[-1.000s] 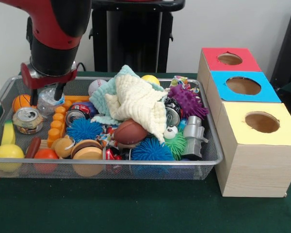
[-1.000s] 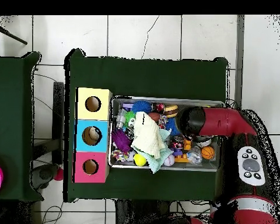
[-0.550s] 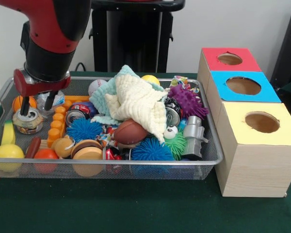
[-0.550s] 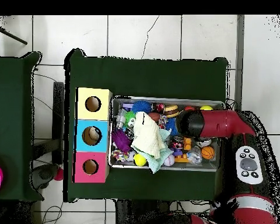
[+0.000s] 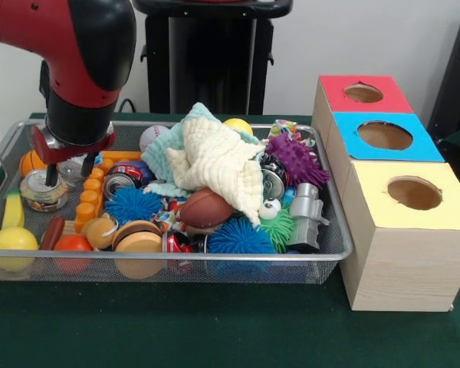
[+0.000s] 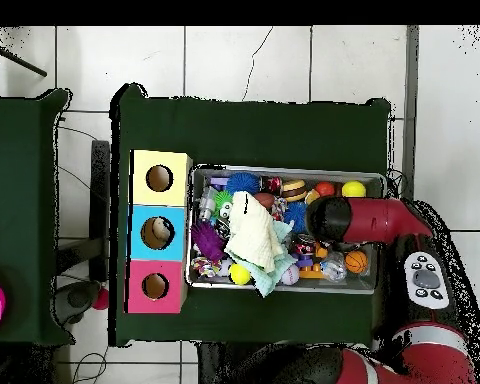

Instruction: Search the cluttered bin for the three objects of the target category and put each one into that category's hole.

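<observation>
Task status: no object is seen at or in any hole, so as far as the pictures show all three placements are outstanding. The target category is not stated; the arm's position suggests cans.

Layout, front view, left to right:

- The silver wire-mesh bin [image 5: 326, 257] stands on the green table, full of clutter. At its left end an upright short metal can [image 5: 44, 189] stands beside a small orange basketball [image 5: 32, 160].
- The black two-finger gripper [image 5: 67, 169] hangs over that end. Its fingers are spread apart and empty — one tip sits just above the can's top, the other beside the orange plastic toy block [image 5: 90, 198].
- A cream and mint cloth [image 5: 211, 161] is heaped at the bin's middle, covering whatever lies beneath.
- Right of the bin stands the wooden sorting box [image 5: 402, 253] with red, blue and yellow tops, one hole in each.

Arm pose: the red and black arm [image 5: 84, 57] points its wrist down at a slant — in the overhead view the arm [image 6: 369, 220] reaches across the bin's end farthest from the box.
</observation>
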